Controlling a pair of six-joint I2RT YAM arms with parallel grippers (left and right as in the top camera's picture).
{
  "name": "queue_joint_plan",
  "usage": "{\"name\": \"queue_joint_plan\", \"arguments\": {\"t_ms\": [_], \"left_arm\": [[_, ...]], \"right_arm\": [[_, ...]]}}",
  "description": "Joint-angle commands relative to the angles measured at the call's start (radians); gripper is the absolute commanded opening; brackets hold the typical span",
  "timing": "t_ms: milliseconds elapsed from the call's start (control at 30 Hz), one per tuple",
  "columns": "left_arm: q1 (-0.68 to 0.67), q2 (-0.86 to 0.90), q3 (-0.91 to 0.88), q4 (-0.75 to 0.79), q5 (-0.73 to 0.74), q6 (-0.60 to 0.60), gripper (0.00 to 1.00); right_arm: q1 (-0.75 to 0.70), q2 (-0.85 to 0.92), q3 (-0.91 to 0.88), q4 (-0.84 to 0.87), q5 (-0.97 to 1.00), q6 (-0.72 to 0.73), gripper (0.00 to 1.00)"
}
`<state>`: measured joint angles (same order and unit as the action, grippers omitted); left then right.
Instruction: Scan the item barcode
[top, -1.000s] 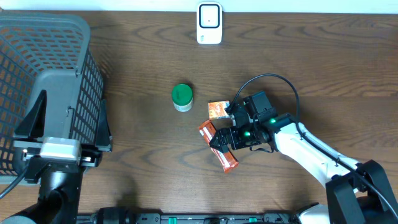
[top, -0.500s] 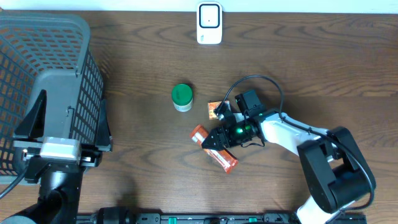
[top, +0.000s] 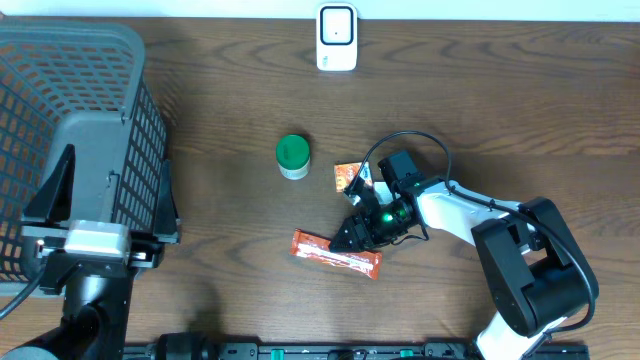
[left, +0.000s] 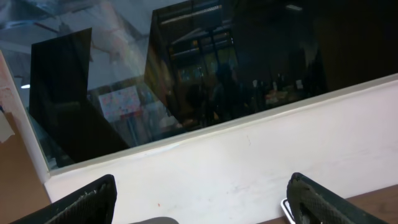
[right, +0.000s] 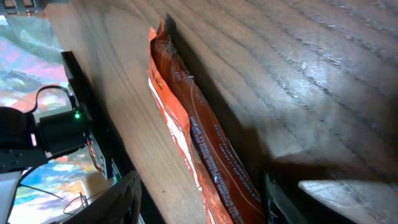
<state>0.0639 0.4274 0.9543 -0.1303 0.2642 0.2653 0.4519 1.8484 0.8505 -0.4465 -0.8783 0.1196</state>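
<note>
Overhead view is showing an orange snack bar (top: 337, 253) lying flat on the table (top: 500, 110), toward the near edge, with the right gripper (top: 352, 237) reaching down at its middle. The right wrist view is revealing what overhead is hiding: the fingers (right: 121, 199) are standing spread on either side of the bar, not pinching it. A white scanner (top: 337, 38) is sitting at the far edge, well apart. The left wrist view is showing the left gripper (left: 202, 186), its fingers spread wide and holding nothing, facing a window.
</note>
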Motion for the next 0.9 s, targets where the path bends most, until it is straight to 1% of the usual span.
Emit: {"name": "queue_joint_plan", "arguments": {"t_ms": [0, 33, 100, 233, 333, 400, 467, 500, 567, 667, 867], "left_arm": [[0.005, -0.006, 0.0, 0.005, 0.012, -0.005, 0.87], [0.005, -0.006, 0.0, 0.005, 0.013, -0.005, 0.87], [0.005, -0.006, 0.0, 0.005, 0.012, -0.005, 0.87], [0.005, -0.006, 0.0, 0.005, 0.012, -0.005, 0.87], [0.005, -0.006, 0.0, 0.005, 0.012, -0.005, 0.87], [0.005, -0.006, 0.0, 0.005, 0.012, -0.005, 0.87], [0.005, -0.006, 0.0, 0.005, 0.012, -0.005, 0.87], [0.005, -0.006, 0.0, 0.005, 0.012, -0.005, 0.87], [0.005, -0.006, 0.0, 0.005, 0.012, -0.005, 0.87], [0.005, -0.006, 0.0, 0.005, 0.012, -0.005, 0.87], [0.005, -0.006, 0.0, 0.005, 0.012, -0.005, 0.87]], "right_arm": [[-0.01, 0.048, -0.034, -0.013, 0.24, 0.071, 0.64], [-0.015, 0.048, -0.033, -0.019, 0.282, 0.107, 0.63], [-0.03, 0.048, -0.033, -0.038, 0.353, 0.162, 0.58], [-0.077, 0.048, -0.033, -0.055, 0.379, 0.182, 0.49], [-0.135, 0.042, -0.033, -0.081, 0.39, 0.195, 0.36], [-0.181, 0.035, -0.033, -0.111, 0.409, 0.194, 0.25], [-0.217, 0.034, -0.033, -0.145, 0.417, 0.188, 0.18], [-0.233, 0.035, -0.035, -0.175, 0.417, 0.183, 0.14], [-0.232, 0.035, -0.039, -0.206, 0.417, 0.172, 0.11], [-0.204, 0.035, -0.052, -0.235, 0.408, 0.17, 0.11], [-0.088, 0.035, -0.082, -0.249, 0.311, 0.172, 0.09]]}}
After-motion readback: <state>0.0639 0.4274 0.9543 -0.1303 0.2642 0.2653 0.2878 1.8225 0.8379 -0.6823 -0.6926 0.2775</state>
